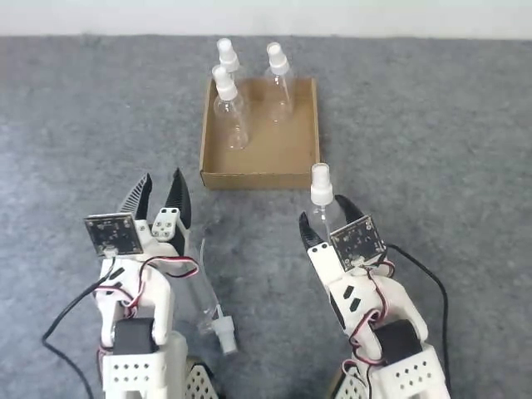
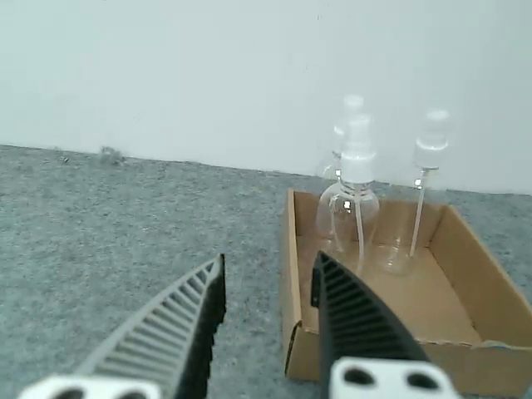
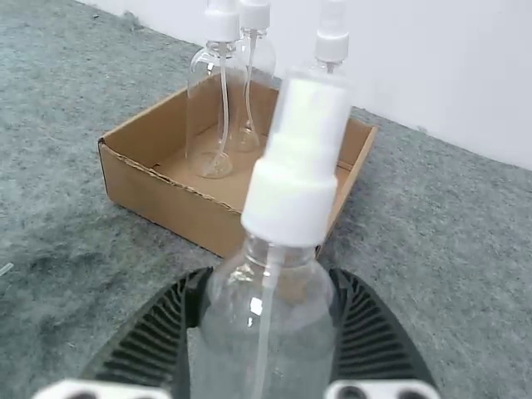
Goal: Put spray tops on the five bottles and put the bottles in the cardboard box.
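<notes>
My right gripper (image 1: 327, 218) (image 3: 268, 287) is shut on an upright clear bottle (image 1: 324, 208) (image 3: 266, 332) with a white spray top (image 1: 322, 183) (image 3: 295, 166), just in front of the cardboard box (image 1: 258, 177) (image 3: 158, 195). Three capped bottles (image 1: 231, 112) (image 2: 357, 199) (image 3: 218, 100) stand inside the box. An uncapped bottle (image 1: 206, 287) and a loose spray top lie on the carpet beside the left arm. My left gripper (image 1: 161, 184) (image 2: 268, 270) is open and holds nothing, near the box's front left corner (image 2: 293, 349).
Grey carpet (image 1: 432, 150) covers the table, with open room on both sides of the box. A white wall (image 2: 208, 75) rises behind the box. Cables (image 1: 424, 270) trail beside both arms.
</notes>
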Available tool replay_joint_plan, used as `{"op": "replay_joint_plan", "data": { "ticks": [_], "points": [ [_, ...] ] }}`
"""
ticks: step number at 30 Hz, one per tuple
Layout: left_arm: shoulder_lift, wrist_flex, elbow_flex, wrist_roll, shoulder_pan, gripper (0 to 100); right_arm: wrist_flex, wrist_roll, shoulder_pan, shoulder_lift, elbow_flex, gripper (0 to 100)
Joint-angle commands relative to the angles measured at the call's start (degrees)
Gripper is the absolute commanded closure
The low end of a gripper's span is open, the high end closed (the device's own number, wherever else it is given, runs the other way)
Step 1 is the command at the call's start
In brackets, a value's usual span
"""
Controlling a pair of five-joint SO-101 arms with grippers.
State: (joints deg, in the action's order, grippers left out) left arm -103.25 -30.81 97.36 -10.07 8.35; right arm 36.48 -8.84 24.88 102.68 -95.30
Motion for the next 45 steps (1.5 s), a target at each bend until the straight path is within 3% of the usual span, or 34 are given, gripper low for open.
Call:
{"op": "replay_joint_plan", "data": {
  "ticks": [1, 16, 25, 32, 38, 45],
  "points": [
    [-0.7, 0.1, -0.8, 0.8, 0.1, 84, -1.7, 4.2, 0.3, 1.3, 3.5, 99.2],
    [-0.7, 0.0, -0.8, 0.9, 0.1, 84, -2.6, 6.0, 0.5, 0.8, 17.1, 99.2],
    [-0.7, 0.0, -0.8, 0.6, -0.1, 84, -11.8, 6.0, 2.5, -8.6, 19.3, 99.3],
    [-1.0, 0.4, -0.8, 0.4, 0.1, 84, -21.0, 5.9, 11.2, -17.5, 19.0, 99.3],
    [-1.0, 3.3, -0.8, -5.3, 0.3, 84, -23.7, 5.9, 19.9, -21.7, 18.8, 99.3],
    [-1.0, 6.0, -0.8, -6.1, 0.3, 84, -25.8, 5.9, 27.2, -27.9, 17.2, 99.3]
  ]
}}
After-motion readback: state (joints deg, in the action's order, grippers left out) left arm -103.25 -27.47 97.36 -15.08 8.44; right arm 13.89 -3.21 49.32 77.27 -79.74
